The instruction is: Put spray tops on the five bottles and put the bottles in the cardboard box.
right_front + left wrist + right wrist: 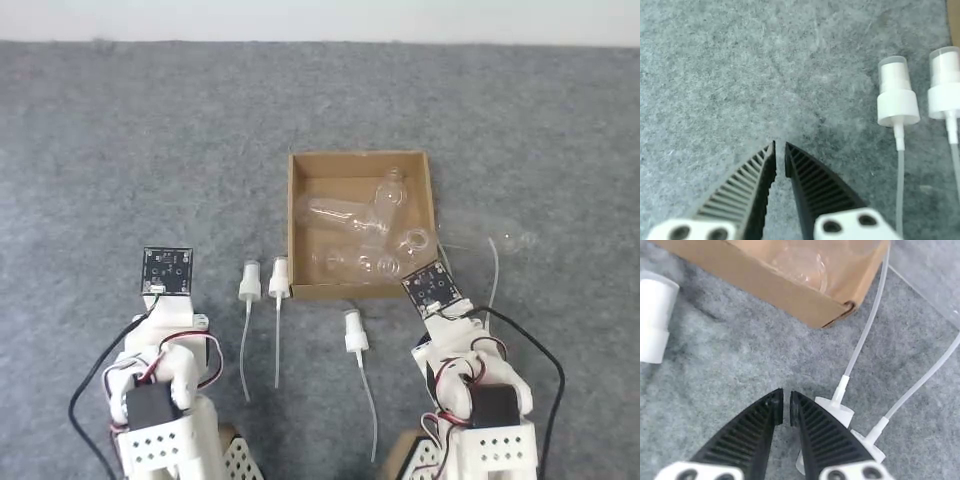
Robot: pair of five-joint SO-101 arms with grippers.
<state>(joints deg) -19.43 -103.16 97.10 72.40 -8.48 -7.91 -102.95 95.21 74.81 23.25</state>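
Observation:
The cardboard box (300,225) sits mid-table with several clear, capless bottles (338,213) lying in it. One more clear bottle (492,239) lies on the carpet just right of the box. Two white spray tops (249,283) (279,277) lie side by side left of the box, and a third (354,331) lies in front of it. My left gripper (779,146) is slightly open and empty over bare carpet, beside those two tops (898,100) (946,85). My right gripper (786,393) is shut and empty near the box corner (840,310), touching or just beside two more spray tops (836,410) (869,442).
Grey carpet covers the whole table. Long thin dip tubes trail from each spray top toward the arms (246,350) and past the box's right side (493,272). Both arm bases stand at the near edge, the left (160,400) and the right (475,400).

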